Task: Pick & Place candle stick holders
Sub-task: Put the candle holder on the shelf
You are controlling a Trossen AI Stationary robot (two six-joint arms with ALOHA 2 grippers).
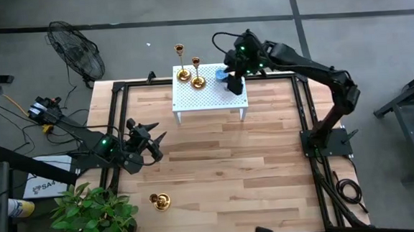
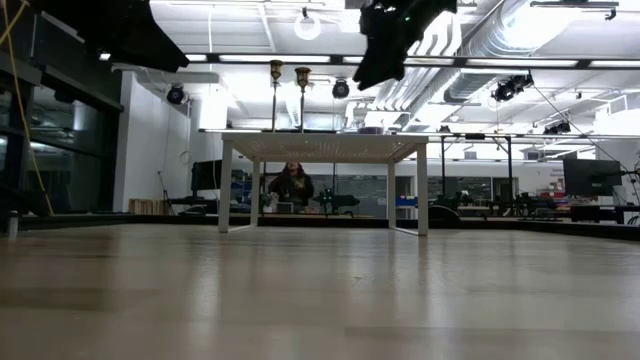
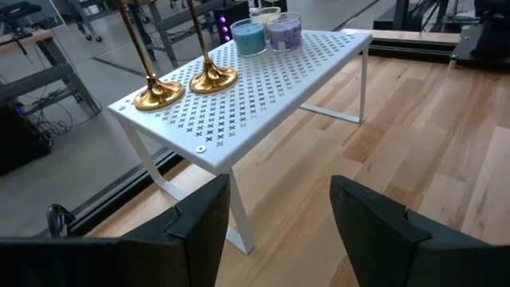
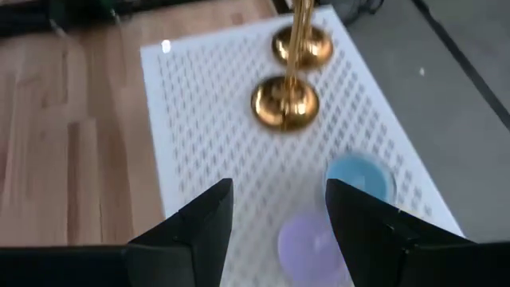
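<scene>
Two gold candle stick holders (image 1: 183, 75) (image 1: 198, 82) stand upright on their round bases at the far left of a small white perforated stand (image 1: 206, 98); they also show in the left wrist view (image 3: 157, 93) (image 3: 212, 78) and the right wrist view (image 4: 284, 102). A third gold holder (image 1: 160, 201) rests on the wooden table near its near left edge. My right gripper (image 4: 279, 211) is open above the stand's far right part, over the candles. My left gripper (image 3: 279, 211) is open and empty at the table's left side.
Blue (image 4: 358, 177) and purple (image 4: 307, 239) candles sit on the stand's far right corner; a yellowish one shows behind them (image 3: 265, 13). A potted plant (image 1: 91, 216) stands at the near left corner. A fan (image 1: 77, 52) stands on the floor beyond the table.
</scene>
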